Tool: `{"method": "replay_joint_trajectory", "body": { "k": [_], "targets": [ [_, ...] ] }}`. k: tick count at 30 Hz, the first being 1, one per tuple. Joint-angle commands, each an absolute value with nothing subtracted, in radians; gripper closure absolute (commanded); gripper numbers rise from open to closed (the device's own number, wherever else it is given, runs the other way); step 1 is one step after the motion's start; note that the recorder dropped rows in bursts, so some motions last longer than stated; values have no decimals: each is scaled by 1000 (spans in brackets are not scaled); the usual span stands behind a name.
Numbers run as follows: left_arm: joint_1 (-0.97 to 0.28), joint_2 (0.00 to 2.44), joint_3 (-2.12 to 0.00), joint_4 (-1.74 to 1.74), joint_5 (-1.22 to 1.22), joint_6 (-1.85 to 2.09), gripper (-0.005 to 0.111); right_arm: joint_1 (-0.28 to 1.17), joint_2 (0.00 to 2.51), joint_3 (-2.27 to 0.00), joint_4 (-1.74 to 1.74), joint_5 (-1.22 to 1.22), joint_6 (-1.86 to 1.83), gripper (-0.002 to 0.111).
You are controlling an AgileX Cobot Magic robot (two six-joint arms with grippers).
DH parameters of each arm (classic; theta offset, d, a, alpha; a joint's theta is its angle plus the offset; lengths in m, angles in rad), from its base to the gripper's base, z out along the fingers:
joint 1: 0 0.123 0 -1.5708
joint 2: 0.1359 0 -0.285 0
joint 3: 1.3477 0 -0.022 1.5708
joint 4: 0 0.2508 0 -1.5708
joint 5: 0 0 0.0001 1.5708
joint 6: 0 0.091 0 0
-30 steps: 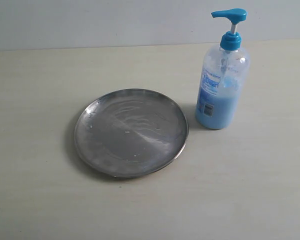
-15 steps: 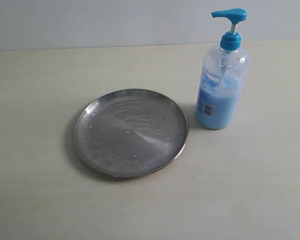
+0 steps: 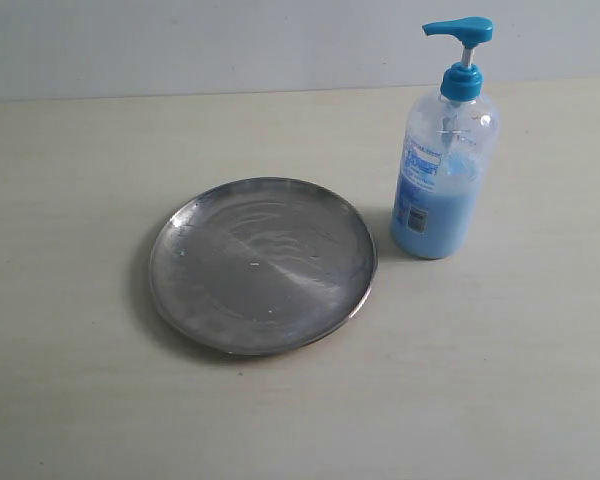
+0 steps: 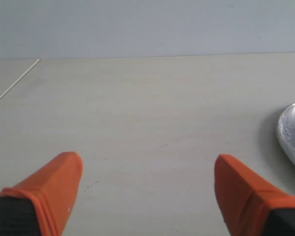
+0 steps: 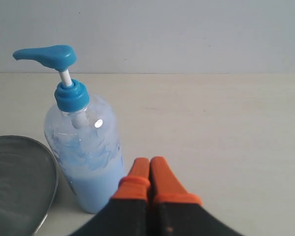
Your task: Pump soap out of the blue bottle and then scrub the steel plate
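Observation:
The steel plate [image 3: 262, 264] lies flat on the pale table, bare and streaked. To its right stands the blue bottle [image 3: 442, 180], upright, with its blue pump head raised and pale blue soap [image 3: 432, 225] filling its lower half. Neither gripper shows in the exterior view. In the left wrist view my left gripper [image 4: 150, 169] is open over bare table, nothing between its orange fingers, and the plate's rim [image 4: 292, 132] peeks in at the edge. In the right wrist view my right gripper [image 5: 150, 164] is shut and empty, well short of the bottle [image 5: 86, 157], not touching it.
The pale wooden table [image 3: 70, 380] runs back to a light grey wall [image 3: 180, 45]. A thin seam line [image 4: 14, 83] crosses the table in the left wrist view.

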State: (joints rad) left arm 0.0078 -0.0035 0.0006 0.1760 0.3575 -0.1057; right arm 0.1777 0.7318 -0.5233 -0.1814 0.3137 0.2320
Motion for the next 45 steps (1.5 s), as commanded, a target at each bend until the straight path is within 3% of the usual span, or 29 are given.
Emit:
{"method": "replay_joint_trajectory", "body": {
  "k": [1, 9, 19, 22, 27, 29, 31, 38, 42, 45],
  "targets": [
    [11, 0, 0, 168, 353, -109, 32, 174, 733, -531, -183, 264, 230, 108],
    [11, 0, 0, 168, 353, -109, 32, 174, 761, -531, -156, 135, 267, 108],
    [11, 0, 0, 168, 355, -109, 32, 174, 997, -531, -130, 92, 271, 106],
    [11, 0, 0, 168, 355, -109, 32, 174, 1078, -531, -130, 57, 271, 91],
    [11, 0, 0, 168, 355, -109, 32, 174, 1191, -531, -130, 27, 271, 34],
    [11, 0, 0, 168, 355, -109, 32, 188, 1224, -531, -132, 0, 271, 14],
    [11, 0, 0, 168, 355, -109, 32, 250, 1268, -531, -134, -62, 271, 3],
    [11, 0, 0, 168, 355, -109, 32, 326, 1389, -520, -127, -191, 227, 3],
    [11, 0, 0, 168, 355, -109, 32, 326, 1426, -386, 139, -500, 0, 4],
    [11, 0, 0, 168, 355, -109, 32, 326, 1448, -310, 107, -669, -14, 4]
  ]
}}
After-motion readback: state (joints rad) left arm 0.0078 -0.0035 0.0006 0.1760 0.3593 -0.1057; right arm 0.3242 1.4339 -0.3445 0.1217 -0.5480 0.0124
